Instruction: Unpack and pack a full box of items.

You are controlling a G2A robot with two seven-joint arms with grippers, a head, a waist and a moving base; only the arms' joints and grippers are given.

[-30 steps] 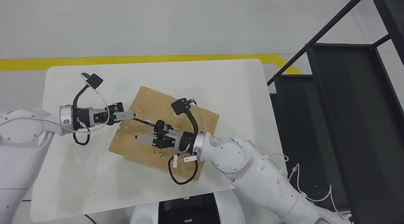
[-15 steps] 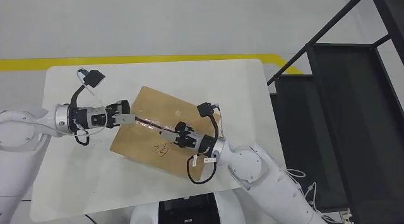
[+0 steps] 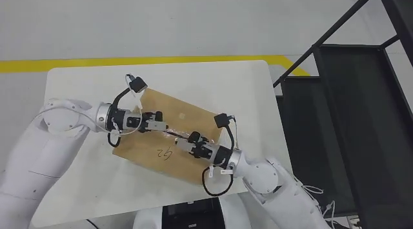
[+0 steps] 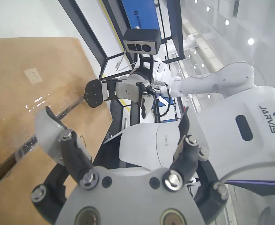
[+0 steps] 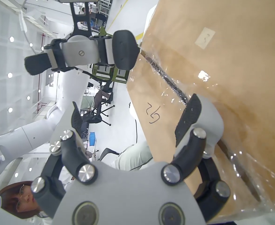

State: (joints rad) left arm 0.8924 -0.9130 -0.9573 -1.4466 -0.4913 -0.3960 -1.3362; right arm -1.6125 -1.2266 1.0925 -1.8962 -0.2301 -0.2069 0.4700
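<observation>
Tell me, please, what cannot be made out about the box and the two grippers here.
- Contents of the box: hidden in every view, since it is shut under clear tape.
- Whether the left gripper touches the tape: its own finger covers the contact in the left wrist view, and it is too small in the top view.
- Likewise the right gripper, right wrist view.

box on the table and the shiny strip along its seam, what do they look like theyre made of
The box looks like plain brown cardboard, matte: flat tan faces, a pen mark and a small paper label on it. The strip along the seam looks like clear plastic packing tape, glossy: bright glare spots and wrinkles, with the seam visible through it.
</observation>
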